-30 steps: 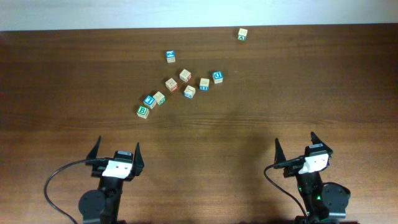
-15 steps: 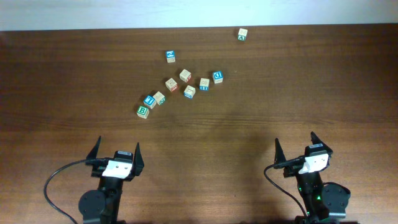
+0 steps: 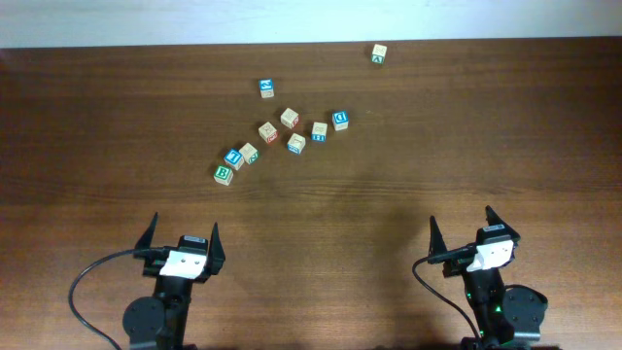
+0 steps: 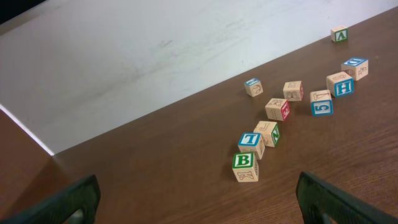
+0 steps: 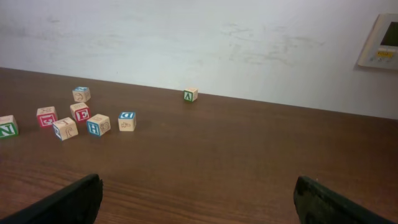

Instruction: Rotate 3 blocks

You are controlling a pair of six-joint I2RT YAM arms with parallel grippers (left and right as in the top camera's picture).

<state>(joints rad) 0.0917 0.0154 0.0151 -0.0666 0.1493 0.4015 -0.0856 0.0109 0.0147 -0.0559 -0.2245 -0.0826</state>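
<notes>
Ten cubes sat on the wooden table (image 3: 544,146) and none was held. Both arms were parked at the 6 o'clock edge.

I logged the left gripper (image 3: 182,229) with jaws spread wide apart and nothing between them. In the left wrist view its dark fingers (image 4: 62,202) showed only in the bottom corners, with bare wood between. The right gripper (image 3: 461,220) was the same, wide apart and empty, and its fingers (image 5: 62,202) were low in the right wrist view.

Task cubes:
- **B cube** (image 3: 224,174): this was the 7 o'clock end of the loose cluster, at roughly 1 o'clock from the left gripper and well apart from it. The green B faced the left wrist camera (image 4: 244,167). The blue T cube (image 3: 232,157) sat just beside it at 1 o'clock, then the N cube (image 3: 250,153).
- **D cube** (image 3: 339,120): this was the 3 o'clock end of the cluster, with the H cube (image 3: 319,130) just beside it at 8 o'clock. From the right gripper it lay around 11 o'clock, well apart. The blue D was readable in the right wrist view (image 5: 127,121).
- **green-marked cube** (image 3: 379,53): this pale cube sat alone near the table's 12 o'clock edge, at 1 o'clock from the cluster and well apart from every other cube. It was upright, and I could read the mark as an A.
</notes>
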